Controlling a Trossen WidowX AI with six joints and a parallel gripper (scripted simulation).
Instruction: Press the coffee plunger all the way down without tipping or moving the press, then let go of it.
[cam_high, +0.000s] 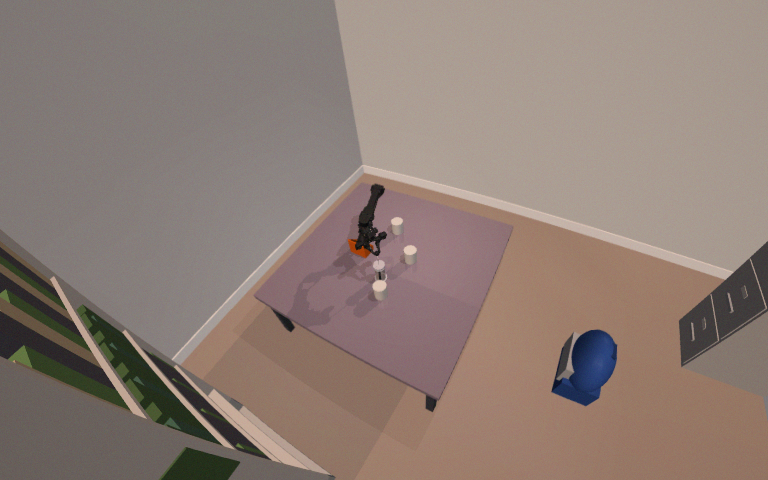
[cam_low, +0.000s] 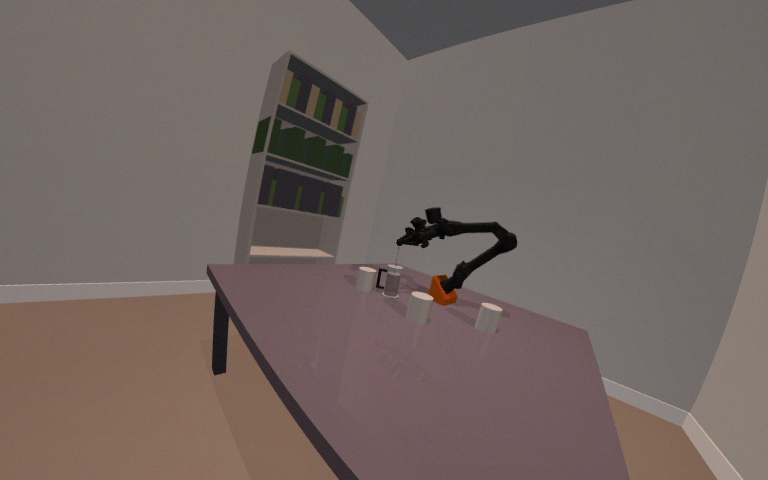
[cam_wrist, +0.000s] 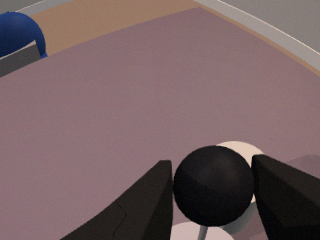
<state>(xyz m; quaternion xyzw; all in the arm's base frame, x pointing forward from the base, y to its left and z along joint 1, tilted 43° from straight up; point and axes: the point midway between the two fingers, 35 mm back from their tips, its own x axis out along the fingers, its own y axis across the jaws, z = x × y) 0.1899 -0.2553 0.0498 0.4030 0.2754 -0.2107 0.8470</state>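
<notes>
The gripper (cam_high: 376, 254) (cam_low: 399, 242) (cam_wrist: 212, 168) is clamped on the black plunger knob (cam_wrist: 213, 186). Directly below the end effector, the coffee press (cam_high: 379, 270) (cam_low: 391, 284) stands upright on the table (cam_high: 441, 316) (cam_low: 453, 384) (cam_wrist: 100, 115), its plunger rod (cam_low: 397, 257) (cam_wrist: 203, 233) raised.

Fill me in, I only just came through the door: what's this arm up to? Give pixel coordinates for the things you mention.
The black arm is working on a coffee press (cam_high: 379, 271) (cam_low: 391, 284) standing upright on the table, beside three white mugs. Its claw (cam_high: 377, 254) (cam_low: 399, 242) (cam_wrist: 212, 168) is closed on the round black plunger knob (cam_wrist: 213, 186). The thin rod (cam_low: 397, 257) shows well above the lid, so the plunger is up and the pressing down is still to be done, as is letting go.
</notes>
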